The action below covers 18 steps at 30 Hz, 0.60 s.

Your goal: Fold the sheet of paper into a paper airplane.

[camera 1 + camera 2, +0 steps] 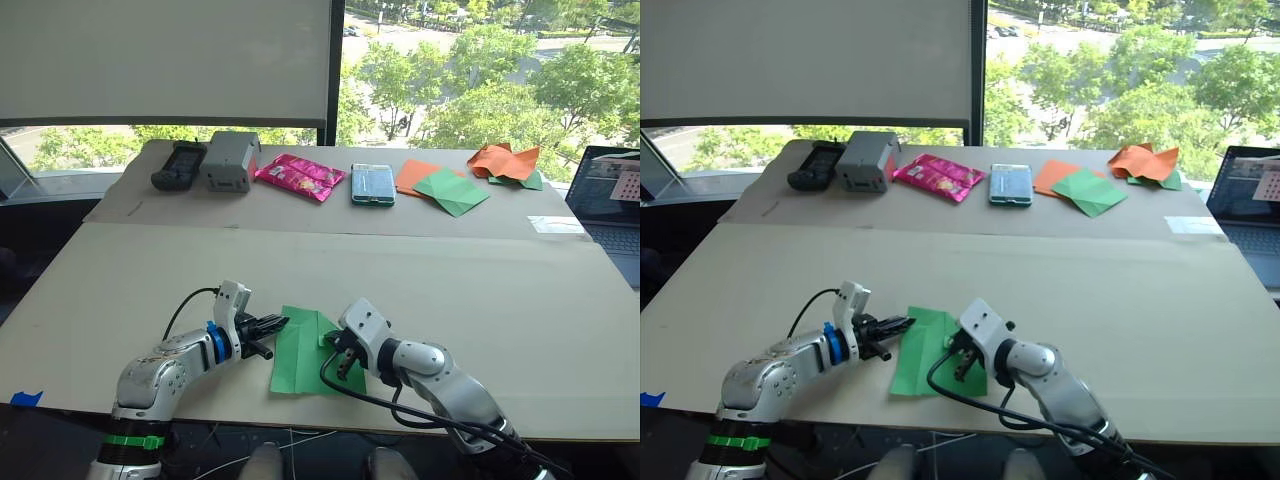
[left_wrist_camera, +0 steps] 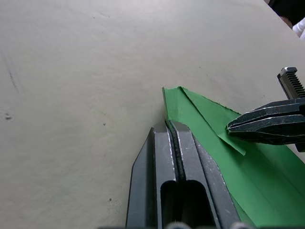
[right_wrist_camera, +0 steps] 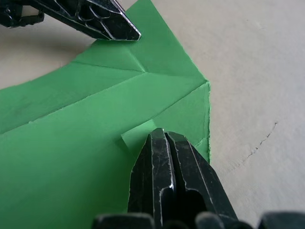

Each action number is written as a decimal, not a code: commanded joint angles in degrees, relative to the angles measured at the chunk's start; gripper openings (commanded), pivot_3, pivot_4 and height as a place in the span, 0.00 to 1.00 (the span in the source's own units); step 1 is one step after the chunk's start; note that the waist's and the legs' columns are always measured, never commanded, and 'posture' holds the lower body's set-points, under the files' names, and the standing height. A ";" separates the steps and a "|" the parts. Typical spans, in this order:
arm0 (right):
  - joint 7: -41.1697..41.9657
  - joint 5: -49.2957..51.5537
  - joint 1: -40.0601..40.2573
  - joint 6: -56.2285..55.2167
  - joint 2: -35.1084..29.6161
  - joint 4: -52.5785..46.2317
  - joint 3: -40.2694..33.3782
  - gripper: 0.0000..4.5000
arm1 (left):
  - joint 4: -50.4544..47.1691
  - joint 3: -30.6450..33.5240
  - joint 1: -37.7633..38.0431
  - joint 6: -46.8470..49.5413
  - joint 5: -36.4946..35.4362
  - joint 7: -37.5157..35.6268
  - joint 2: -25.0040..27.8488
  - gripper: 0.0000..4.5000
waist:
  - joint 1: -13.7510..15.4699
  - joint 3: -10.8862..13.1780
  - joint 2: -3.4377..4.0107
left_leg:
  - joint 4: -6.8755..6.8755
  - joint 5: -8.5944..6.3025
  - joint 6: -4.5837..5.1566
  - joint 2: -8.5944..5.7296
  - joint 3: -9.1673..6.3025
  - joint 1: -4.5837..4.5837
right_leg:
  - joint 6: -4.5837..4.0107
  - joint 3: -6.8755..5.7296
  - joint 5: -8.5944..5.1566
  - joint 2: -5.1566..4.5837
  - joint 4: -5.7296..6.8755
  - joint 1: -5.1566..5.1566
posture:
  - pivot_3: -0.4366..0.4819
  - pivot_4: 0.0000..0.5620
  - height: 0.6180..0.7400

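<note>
Left eye view: the left gripper [image 1: 272,324], fingers closed, pinches the sheet of paper [image 1: 296,362] at its left edge. On the sheet's right, the right gripper [image 1: 341,350], closed, presses a folded flap. Either could skid and tear it.

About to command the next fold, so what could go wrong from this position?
The right gripper is shut, its tips on a small turned-up flap of the bright green creased sheet of paper; pulling might tear it. The shut left gripper only pinches one edge, so the sheet may slide on the smooth beige table.
</note>
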 commanded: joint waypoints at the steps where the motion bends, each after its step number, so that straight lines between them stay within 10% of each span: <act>1: -0.33 0.46 -0.51 1.64 0.56 -0.25 -0.36 0.00 | -4.44 -3.52 0.62 -4.03 1.80 -2.63 0.98 0.01 | 0.04 0.00 0.01 | 0.00 0.00 0.00 0.00 0.01 0.00 | 0.00 0.00 0.00 0.00 0.01 0.00 | 0.48 0.27 0.84; 18: -1.39 2.72 -3.74 -0.28 5.62 1.08 -3.40 0.00 | 0.41 -10.74 0.41 -10.10 10.60 -6.07 4.53 0.01 | 0.07 0.00 0.06 | 0.00 0.01 0.02 0.01 0.01 -0.21 | -0.01 0.01 0.01 0.05 0.05 -0.21 | 0.48 0.27 0.84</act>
